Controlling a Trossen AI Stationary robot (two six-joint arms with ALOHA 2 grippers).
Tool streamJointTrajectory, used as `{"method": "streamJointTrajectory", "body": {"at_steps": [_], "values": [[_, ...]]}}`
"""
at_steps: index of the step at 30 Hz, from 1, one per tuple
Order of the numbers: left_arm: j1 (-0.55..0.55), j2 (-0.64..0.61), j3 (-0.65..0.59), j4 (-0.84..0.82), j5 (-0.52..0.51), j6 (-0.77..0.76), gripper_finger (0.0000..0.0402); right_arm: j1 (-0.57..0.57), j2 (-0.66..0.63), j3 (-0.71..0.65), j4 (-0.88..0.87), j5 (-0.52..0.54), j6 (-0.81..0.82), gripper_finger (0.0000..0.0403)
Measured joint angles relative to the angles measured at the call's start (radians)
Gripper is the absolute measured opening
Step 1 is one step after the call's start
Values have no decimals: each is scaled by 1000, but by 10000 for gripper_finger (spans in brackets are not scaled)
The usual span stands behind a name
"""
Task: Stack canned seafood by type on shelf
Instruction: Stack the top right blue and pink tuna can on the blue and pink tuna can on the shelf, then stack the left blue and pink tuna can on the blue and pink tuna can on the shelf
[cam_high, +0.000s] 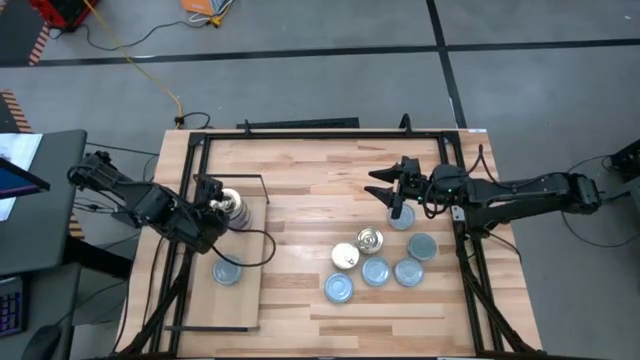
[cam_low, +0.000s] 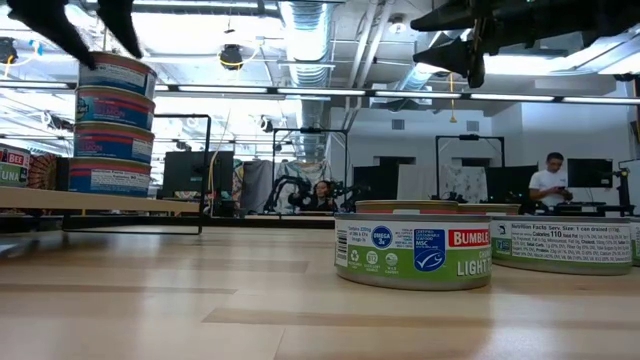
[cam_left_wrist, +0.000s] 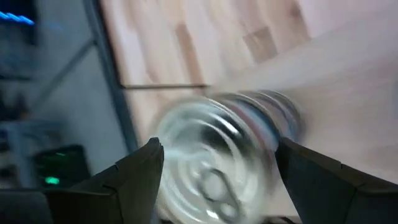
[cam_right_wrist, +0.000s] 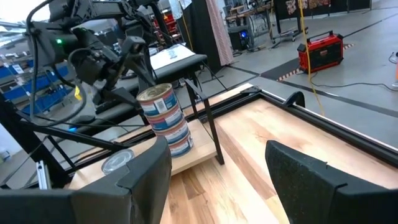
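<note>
A stack of several tins (cam_high: 233, 208) stands on the far end of the pale shelf (cam_high: 240, 300), beside its black wire frame (cam_high: 266, 190). My left gripper (cam_high: 217, 198) is open just over the stack. Its fingers stand on either side of the top tin (cam_left_wrist: 214, 165), slightly above it in the low view (cam_low: 117, 72). One single tin (cam_high: 227, 270) lies flat on the shelf nearer me. My right gripper (cam_high: 392, 187) is open and level, clear above the table's right half, over a pale-topped tin (cam_high: 402, 217).
Several loose tins (cam_high: 378, 268) lie flat in a cluster right of the table's middle, two of them gold-topped (cam_high: 370, 239). A green-labelled tin (cam_low: 413, 250) stands close to the low camera. Black rails (cam_high: 320, 133) run along the table's far edge and sides.
</note>
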Motion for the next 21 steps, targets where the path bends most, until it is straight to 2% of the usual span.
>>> {"method": "streamJointTrajectory", "body": {"at_steps": [3, 5, 11, 17, 21], "values": [[0, 0, 0, 88, -81, 95, 295, 0, 1, 0, 0, 0, 0, 286], [0, 0, 0, 195, -88, 173, 295, 0, 11, 0, 6, 0, 0, 286], [22, 8, 0, 474, 27, 348, 295, -1, 74, 0, 23, 0, 9, 286], [115, 82, 0, 649, 216, 326, 295, -1, 164, 0, 32, -1, 89, 286], [153, 186, 0, 714, 236, 321, 295, -1, 205, 0, 0, -30, 135, 286]]}}
